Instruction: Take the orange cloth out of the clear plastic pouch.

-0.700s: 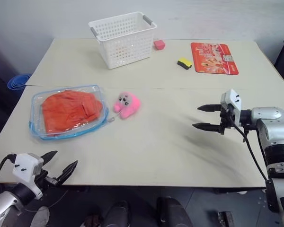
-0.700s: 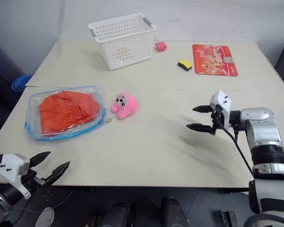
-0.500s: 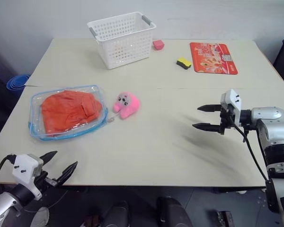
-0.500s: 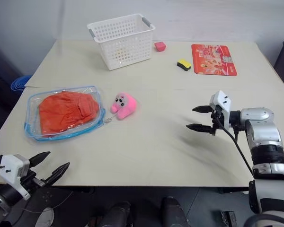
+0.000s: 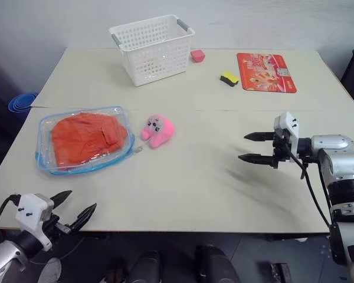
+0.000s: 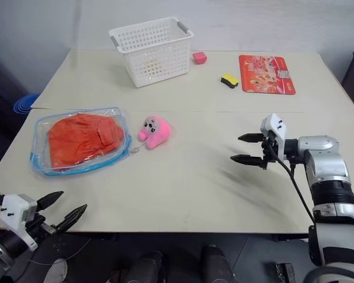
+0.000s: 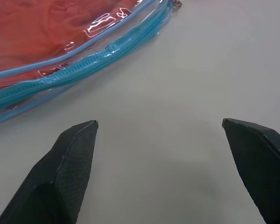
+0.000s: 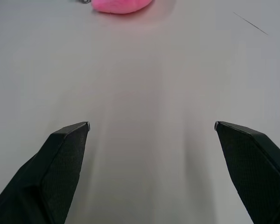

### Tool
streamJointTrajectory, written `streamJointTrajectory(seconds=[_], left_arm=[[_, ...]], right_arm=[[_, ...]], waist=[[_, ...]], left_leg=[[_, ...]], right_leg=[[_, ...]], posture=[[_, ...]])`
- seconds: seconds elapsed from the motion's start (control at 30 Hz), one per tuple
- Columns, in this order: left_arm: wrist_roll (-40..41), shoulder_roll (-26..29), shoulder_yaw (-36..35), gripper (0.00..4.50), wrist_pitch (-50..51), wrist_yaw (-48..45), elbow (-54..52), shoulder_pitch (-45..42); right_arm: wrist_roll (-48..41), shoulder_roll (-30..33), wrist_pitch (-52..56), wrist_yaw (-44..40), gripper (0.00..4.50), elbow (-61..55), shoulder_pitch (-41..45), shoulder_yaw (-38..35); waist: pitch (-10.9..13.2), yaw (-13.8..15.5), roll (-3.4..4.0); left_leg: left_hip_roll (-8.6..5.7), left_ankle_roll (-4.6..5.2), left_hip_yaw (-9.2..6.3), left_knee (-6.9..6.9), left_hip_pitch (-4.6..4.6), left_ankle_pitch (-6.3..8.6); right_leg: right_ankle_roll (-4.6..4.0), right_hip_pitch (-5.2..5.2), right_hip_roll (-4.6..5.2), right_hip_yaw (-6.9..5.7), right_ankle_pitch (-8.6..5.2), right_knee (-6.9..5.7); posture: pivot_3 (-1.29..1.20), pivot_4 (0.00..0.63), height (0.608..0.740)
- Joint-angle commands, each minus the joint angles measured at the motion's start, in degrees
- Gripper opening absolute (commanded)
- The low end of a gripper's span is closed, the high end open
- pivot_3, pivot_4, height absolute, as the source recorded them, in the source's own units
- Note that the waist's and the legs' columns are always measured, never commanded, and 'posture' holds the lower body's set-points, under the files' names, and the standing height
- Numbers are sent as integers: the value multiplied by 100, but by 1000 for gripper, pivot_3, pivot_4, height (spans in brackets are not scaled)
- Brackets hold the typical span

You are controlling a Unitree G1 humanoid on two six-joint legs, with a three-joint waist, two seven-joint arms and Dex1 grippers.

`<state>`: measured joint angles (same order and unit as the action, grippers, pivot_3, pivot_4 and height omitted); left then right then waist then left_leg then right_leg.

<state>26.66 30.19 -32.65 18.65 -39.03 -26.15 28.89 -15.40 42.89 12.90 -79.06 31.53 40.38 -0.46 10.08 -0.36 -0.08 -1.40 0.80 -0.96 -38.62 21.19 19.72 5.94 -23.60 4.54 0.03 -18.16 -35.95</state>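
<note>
The orange cloth (image 5: 87,137) is sitting inside the clear plastic pouch (image 5: 46,125), zipped edge and all. Left gripper (image 5: 75,207) and right gripper (image 5: 250,147) both hang spread wide, holding nothing.

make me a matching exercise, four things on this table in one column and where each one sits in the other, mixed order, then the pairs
Things:
1. orange cloth
2. pink plush toy
3. yellow sponge
4. white lattice basket

Places:
A. just left of the red printed card
B. far side of the table, with a small pink block to its right
C. inside the clear plastic pouch
D. just right of the pouch, by its zipper end

Pairs: 1-C, 2-D, 3-A, 4-B
</note>
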Motion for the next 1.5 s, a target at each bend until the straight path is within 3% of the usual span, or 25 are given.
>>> streamJointTrajectory(seconds=[0.03,0.23,0.33,0.4,0.53,0.7,1.0,1.23,1.33,1.5], left_arm=[[-41,76,-23,4487,-163,-81,-46,62],[-161,128,19,4487,-246,-97,-66,34],[-659,346,-13,4487,-408,10,-3,67],[-1197,705,-262,4487,-587,189,361,14],[-1369,1417,-957,4487,-651,153,1009,-297],[-2073,2272,-1108,4487,-1177,22,1689,-418],[-2985,3014,74,4487,-2070,208,2657,-1651],[-3523,3141,1074,4487,-2425,358,3387,-2551],[-3510,3035,1373,3943,-2554,328,3517,-2782],[-3423,2937,1531,2435,-2611,181,3388,-2777]], right_arm=[[-174,85,133,-93,4500,-295,78,-134],[-186,107,207,-87,4500,-396,67,-146],[-152,113,158,-70,4500,-474,42,-131],[-167,114,134,-92,4500,-631,6,-119],[-736,224,965,-466,4500,-1577,-173,-140],[-1638,360,2230,-646,4500,-2780,-348,-190],[-2608,167,3178,-56,4500,-3610,-290,-414],[-2824,158,3267,215,4500,-3877,-357,-452],[-2905,163,3280,309,4500,-3968,-424,-476],[-2979,208,3267,424,4500,-4032,-522,-532]], waist=[[0,-2,0],[0,1,0],[0,0,0],[0,1,0],[0,-6,1],[1,7,1],[1,10,1],[1,-9,2],[1,4,1],[1,16,1]], left_leg=[[0,0,0,0,0,0],[0,0,0,0,0,1],[0,0,-1,1,0,1],[0,0,0,2,0,1],[3,-2,-1,15,0,0],[3,1,-2,31,-1,2],[2,1,-2,53,2,7],[2,2,2,56,10,8],[2,3,1,55,14,9],[0,4,1,50,15,9]], right_leg=[[0,0,0,0,0,0],[0,0,0,0,0,0],[0,0,0,-1,0,0],[-1,-1,-1,0,-1,-1],[-5,-7,-2,-3,-3,-3],[-6,-7,3,-4,-2,8],[-8,-13,5,-10,-3,12],[-8,-24,3,-14,-3,-3],[-7,-27,3,-19,-3,-5],[-7,-26,4,-21,-2,-6]], posture=[[0,150,740],[0,150,740],[0,150,740],[0,150,740],[0,150,740],[0,150,740],[0,150,740],[0,150,740],[0,150,740],[0,150,740]])
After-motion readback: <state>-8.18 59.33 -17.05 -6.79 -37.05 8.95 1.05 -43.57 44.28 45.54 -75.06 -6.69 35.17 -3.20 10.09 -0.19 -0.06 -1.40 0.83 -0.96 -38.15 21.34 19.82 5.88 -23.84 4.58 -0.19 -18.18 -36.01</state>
